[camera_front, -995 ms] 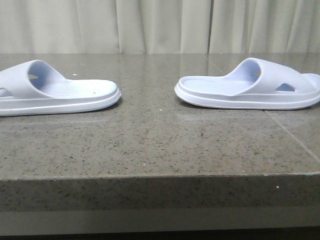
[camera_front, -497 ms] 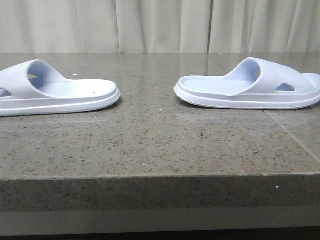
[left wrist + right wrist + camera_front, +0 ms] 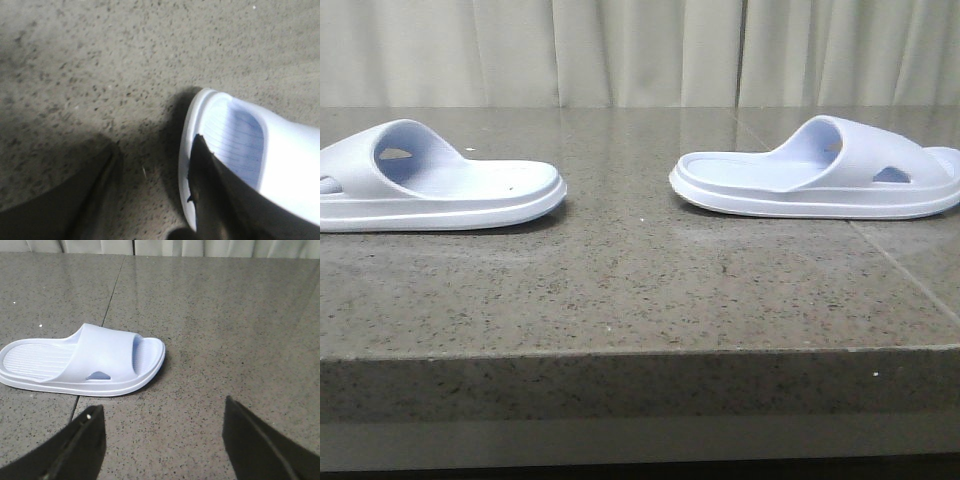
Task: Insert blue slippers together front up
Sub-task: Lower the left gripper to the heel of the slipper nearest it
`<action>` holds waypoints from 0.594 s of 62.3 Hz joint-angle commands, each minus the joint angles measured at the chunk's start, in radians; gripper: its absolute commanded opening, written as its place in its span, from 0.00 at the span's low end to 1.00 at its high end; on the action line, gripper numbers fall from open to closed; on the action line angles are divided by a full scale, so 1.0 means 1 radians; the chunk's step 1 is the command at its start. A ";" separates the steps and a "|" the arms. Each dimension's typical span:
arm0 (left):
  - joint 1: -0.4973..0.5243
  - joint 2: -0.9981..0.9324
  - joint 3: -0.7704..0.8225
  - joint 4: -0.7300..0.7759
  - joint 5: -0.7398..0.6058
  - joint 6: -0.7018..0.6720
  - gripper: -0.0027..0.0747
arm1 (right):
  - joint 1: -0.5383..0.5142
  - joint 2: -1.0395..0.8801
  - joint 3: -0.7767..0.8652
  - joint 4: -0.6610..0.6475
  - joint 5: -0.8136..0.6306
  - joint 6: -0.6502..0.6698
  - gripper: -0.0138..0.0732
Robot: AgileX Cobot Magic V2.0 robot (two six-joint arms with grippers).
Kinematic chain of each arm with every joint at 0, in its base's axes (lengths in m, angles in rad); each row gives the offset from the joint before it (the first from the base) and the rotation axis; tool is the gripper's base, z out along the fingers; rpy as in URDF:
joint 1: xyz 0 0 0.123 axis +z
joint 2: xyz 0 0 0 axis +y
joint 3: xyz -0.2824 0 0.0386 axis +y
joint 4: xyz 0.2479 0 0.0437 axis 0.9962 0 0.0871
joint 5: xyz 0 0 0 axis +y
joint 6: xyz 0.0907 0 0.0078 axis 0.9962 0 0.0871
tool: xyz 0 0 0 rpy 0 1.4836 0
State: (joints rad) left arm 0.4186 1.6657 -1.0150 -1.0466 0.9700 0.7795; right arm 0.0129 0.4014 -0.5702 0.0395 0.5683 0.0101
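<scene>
On the left of the speckled grey stone surface (image 3: pixel 640 290) lies the left slipper (image 3: pixel 430 185), sole down, its heel end pointing toward the middle and its strap end cut off by the frame edge. In the left wrist view the left gripper (image 3: pixel 150 190) hangs close over this slipper's rim (image 3: pixel 235 145): its fingers are spread, one dark finger (image 3: pixel 210 195) lying across the slipper's edge, possibly touching it though the blur makes that hard to settle, the other finger (image 3: pixel 85 195) over bare stone beside it.

A wide stretch of stone separates the pair. On the right lies the right slipper (image 3: pixel 820 175), also sole down, heel toward the middle, strap and side cutout toward the right. A tile seam in the stone runs under it. The right gripper (image 3: pixel 160 440) hovers near it with fingers (image 3: pixel 75 445) spread wide, holding nothing, the slipper (image 3: pixel 85 362) well beyond them.

Pale pleated curtains (image 3: pixel 640 50) close off the far side.
</scene>
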 commanded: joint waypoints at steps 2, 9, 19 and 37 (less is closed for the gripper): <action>-0.023 -0.011 -0.025 -0.048 0.028 0.013 0.45 | -0.004 0.015 -0.026 -0.014 -0.070 -0.010 0.76; -0.028 -0.006 -0.033 -0.056 0.033 0.023 0.45 | -0.004 0.015 -0.026 -0.014 -0.070 -0.010 0.76; -0.028 -0.006 -0.057 -0.071 0.047 0.026 0.45 | -0.004 0.015 -0.026 -0.014 -0.070 -0.010 0.76; -0.028 -0.006 -0.102 -0.095 0.066 0.026 0.45 | -0.004 0.015 -0.026 -0.014 -0.070 -0.010 0.76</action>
State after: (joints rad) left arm 0.3977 1.6923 -1.0836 -1.0783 1.0048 0.7995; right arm 0.0129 0.4014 -0.5702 0.0395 0.5683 0.0101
